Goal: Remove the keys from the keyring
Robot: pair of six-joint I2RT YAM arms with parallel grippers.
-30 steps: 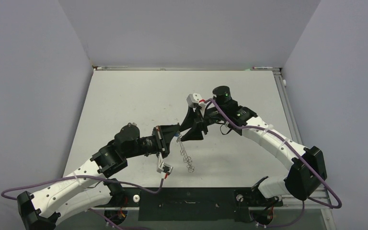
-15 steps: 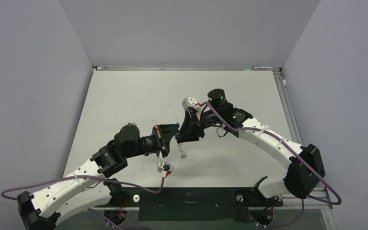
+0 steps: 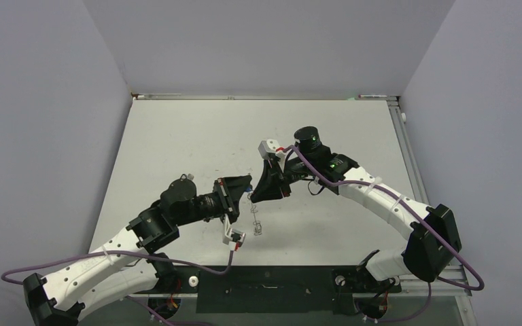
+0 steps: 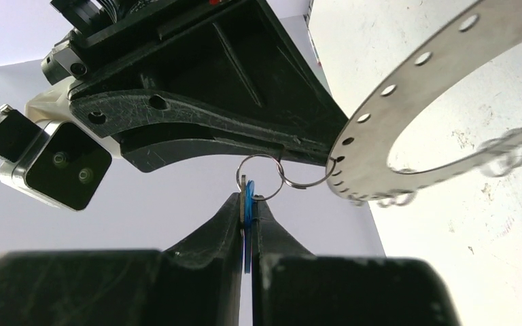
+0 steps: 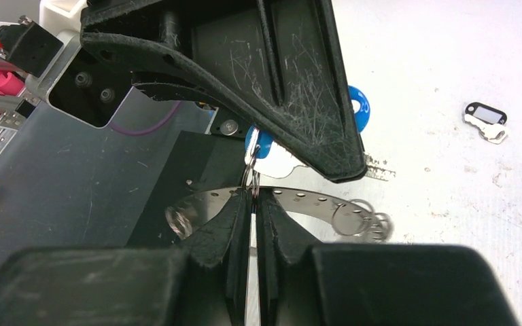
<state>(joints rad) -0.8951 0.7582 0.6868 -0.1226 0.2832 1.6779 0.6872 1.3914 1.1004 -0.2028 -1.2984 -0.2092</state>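
Grippers meeting tip to tip above the table (image 3: 177, 149), key and keyring strung between them.

The left gripper (image 4: 248, 216) is pinching the blue-headed key (image 4: 247, 197) between its closed fingers, with the key's head poking out just past the fingertips. From that head a wire loop (image 4: 262, 176) is linking through a second loop to a hole in the rim of the keyring (image 4: 414, 81), which is hanging clear of the table, just ahead and to the right of the left fingertips. The right gripper (image 5: 253, 198) is clamping shut on the wire loop directly at its tips, the blue head sitting just beyond them and the keyring lying crosswise right behind them. More small loops are dangling, blurred, from the ring's rim. A small black-and-white tag (image 5: 486, 121) is lying on the table, well apart to the right gripper's right.
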